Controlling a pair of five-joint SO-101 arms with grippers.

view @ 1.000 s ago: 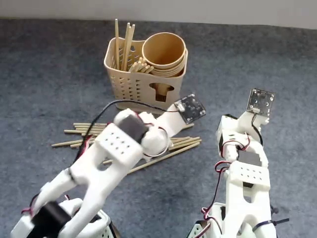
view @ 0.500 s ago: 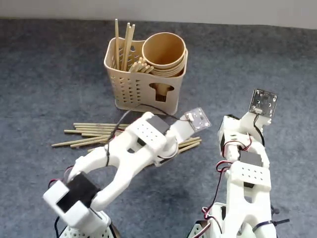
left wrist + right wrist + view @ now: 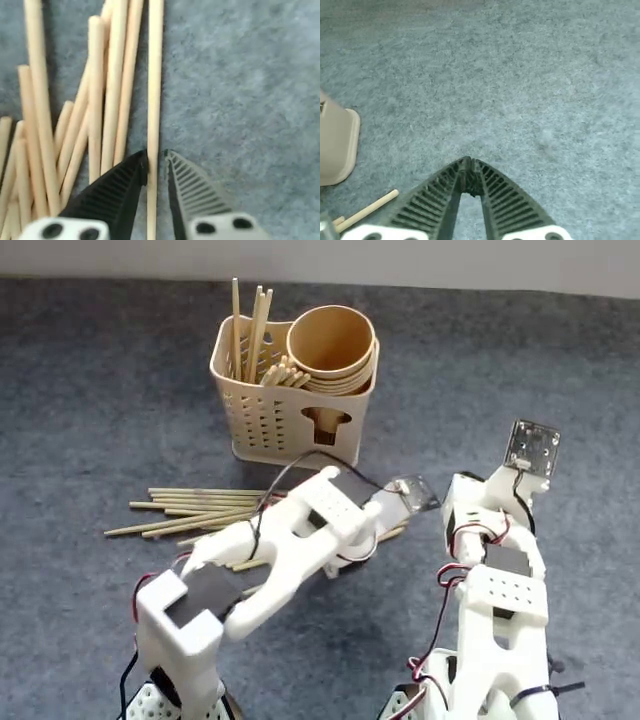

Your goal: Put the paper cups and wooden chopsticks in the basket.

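Loose wooden chopsticks (image 3: 190,506) lie in a row on the grey carpet in front of the basket (image 3: 262,418). Stacked paper cups (image 3: 331,343) and several upright chopsticks (image 3: 250,320) stand inside the basket. My left arm (image 3: 310,530) stretches low over the right end of the row. In the left wrist view my left gripper (image 3: 156,156) is closing on a single chopstick (image 3: 155,75) at the edge of the pile (image 3: 100,105), one finger on each side. My right gripper (image 3: 468,166) is shut on nothing, above bare carpet to the right of the basket.
The right arm (image 3: 500,560) stands at the right side, apart from the left arm. A basket corner (image 3: 337,145) and one chopstick end (image 3: 367,210) show in the right wrist view. Open carpet lies all around the basket.
My left arm has moved down, its wrist dropping onto the right end of the chopstick row. The right arm has hardly moved.
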